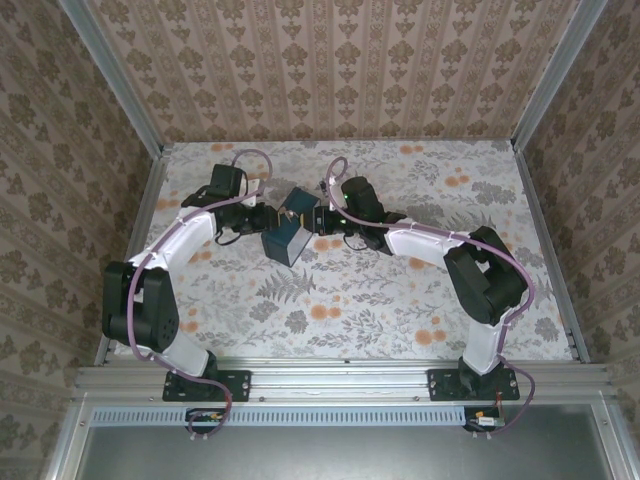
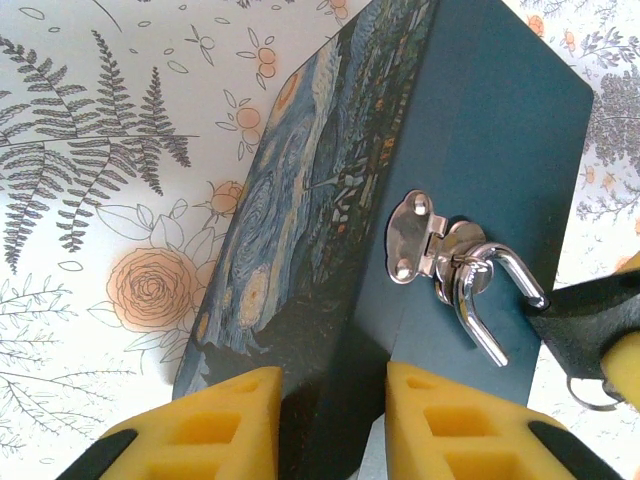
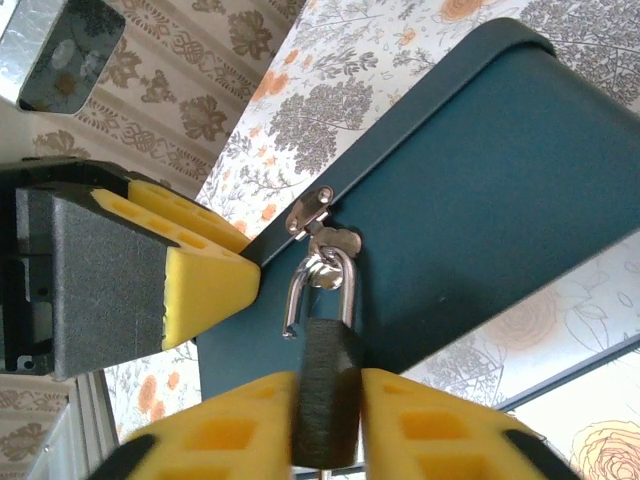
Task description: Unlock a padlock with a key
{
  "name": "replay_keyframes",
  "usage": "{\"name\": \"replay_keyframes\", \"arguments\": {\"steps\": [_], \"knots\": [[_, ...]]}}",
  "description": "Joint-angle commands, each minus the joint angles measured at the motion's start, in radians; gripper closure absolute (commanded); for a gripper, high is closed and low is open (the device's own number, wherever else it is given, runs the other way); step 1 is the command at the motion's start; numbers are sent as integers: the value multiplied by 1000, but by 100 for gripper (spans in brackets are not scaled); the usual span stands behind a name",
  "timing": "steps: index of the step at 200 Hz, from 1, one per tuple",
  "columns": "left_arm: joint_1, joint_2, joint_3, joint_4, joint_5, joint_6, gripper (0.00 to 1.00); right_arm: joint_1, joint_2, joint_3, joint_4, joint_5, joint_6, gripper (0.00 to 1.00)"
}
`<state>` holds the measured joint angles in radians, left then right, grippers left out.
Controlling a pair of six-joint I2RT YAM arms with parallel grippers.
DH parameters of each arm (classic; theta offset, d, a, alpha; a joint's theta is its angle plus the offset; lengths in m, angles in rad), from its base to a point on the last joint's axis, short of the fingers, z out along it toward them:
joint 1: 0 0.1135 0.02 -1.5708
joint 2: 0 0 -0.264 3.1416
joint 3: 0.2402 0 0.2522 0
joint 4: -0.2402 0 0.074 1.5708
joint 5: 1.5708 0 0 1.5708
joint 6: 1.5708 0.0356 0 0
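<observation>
A dark blue box with a swirling night-sky print stands tilted mid-table. On its silver hasp hangs a black padlock. The lock's silver shackle is sprung: one end is free of the body, the other still threads the hasp loop. My right gripper is shut on the padlock body, yellow pads on both sides. My left gripper is shut on the box's lower edge. A thin key ring dangles under the padlock; the key itself is hidden.
The floral tablecloth is ringed by patterned walls and metal corner posts. Both arms meet at the box in the middle. The left gripper's yellow pad sits close beside the hasp in the right wrist view.
</observation>
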<state>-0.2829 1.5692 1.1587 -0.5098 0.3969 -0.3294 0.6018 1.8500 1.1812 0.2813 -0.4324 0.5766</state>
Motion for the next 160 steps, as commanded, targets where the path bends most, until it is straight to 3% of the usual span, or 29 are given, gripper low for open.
{"name": "replay_keyframes", "arguments": {"steps": [1,38,87,122,160], "knots": [[-12,18,-34,-60,-31,-15,72,15,-27,-16,-12,11,-12,87],[-44,12,-46,-88,-21,-98,73,59,-66,-12,-13,140,-14,100],[-79,-22,-91,-88,51,-220,75,218,-65,44,-110,577,-93,100],[-96,-41,-100,-100,39,-239,75,246,-59,40,-98,701,-49,100],[-102,-52,-113,-110,-36,-286,75,303,-94,72,-106,812,-164,100]]}}
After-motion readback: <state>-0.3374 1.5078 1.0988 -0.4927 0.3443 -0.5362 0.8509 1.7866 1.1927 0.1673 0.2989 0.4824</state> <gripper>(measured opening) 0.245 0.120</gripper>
